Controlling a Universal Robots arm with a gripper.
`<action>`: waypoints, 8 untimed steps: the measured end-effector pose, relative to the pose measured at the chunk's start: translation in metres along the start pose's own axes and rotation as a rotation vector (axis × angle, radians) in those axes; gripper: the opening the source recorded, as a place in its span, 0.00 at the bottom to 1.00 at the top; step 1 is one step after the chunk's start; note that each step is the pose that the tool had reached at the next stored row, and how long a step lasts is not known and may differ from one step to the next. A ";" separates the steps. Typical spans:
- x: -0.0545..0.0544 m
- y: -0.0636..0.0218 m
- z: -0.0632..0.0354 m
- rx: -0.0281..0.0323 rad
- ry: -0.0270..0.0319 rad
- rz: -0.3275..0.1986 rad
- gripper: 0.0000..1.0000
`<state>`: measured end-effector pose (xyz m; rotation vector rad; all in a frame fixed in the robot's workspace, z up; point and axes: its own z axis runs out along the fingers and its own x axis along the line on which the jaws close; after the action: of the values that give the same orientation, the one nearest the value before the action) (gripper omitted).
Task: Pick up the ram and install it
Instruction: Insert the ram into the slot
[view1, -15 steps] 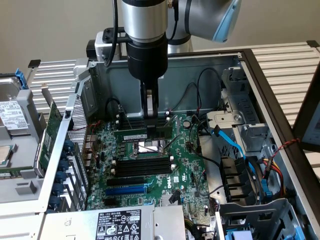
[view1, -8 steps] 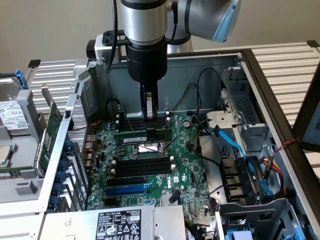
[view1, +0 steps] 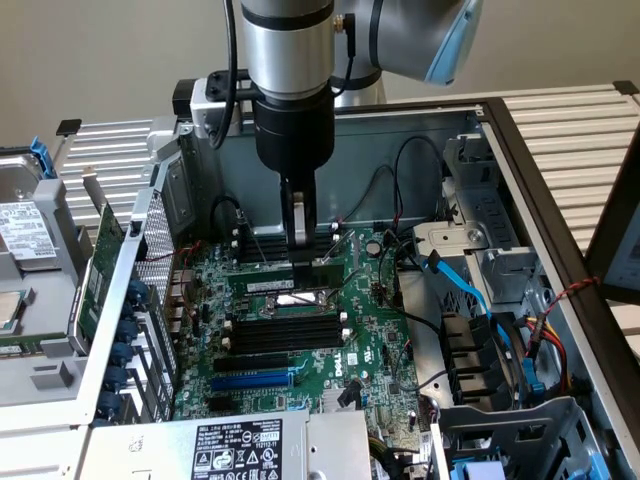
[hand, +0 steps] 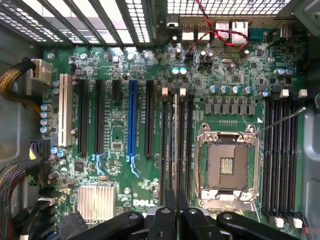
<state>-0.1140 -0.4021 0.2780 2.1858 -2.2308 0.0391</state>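
Starting at the exterior view's left, a green expansion card (view1: 99, 268) stands on edge just beside the perforated left wall of the open computer case (view1: 520, 170). Moving in, the Dell motherboard (view1: 375, 345) lies flat on the case floor. And here is the ram (view1: 262, 286), a thin green stick with a white label. It runs lengthwise over the middle of the board and, in this view, shows just beyond the CPU socket (view1: 300, 301). The gripper (view1: 298, 258) comes straight down on the stick near its middle, fingers pinched almost together with the ram clamped between them. From the wrist, the ram (hand: 175, 140) shows edge-on, parallel to the black memory slots (hand: 186, 145) and in line with that bank beside the CPU socket (hand: 229, 167). Whether it sits in a slot or hangs just above, I cannot tell. Further right, blue cables (view1: 468, 288) curl along the case's right side.
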 end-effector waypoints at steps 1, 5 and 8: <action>0.000 0.0003 0.0009 0.0000 0.0002 0.000 0.13; 0.001 0.0013 0.0029 0.0001 0.0015 -0.001 0.13; 0.001 0.0015 0.0049 0.0002 0.0026 -0.003 0.13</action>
<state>-0.1155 -0.4033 0.2731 2.1874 -2.2267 0.0421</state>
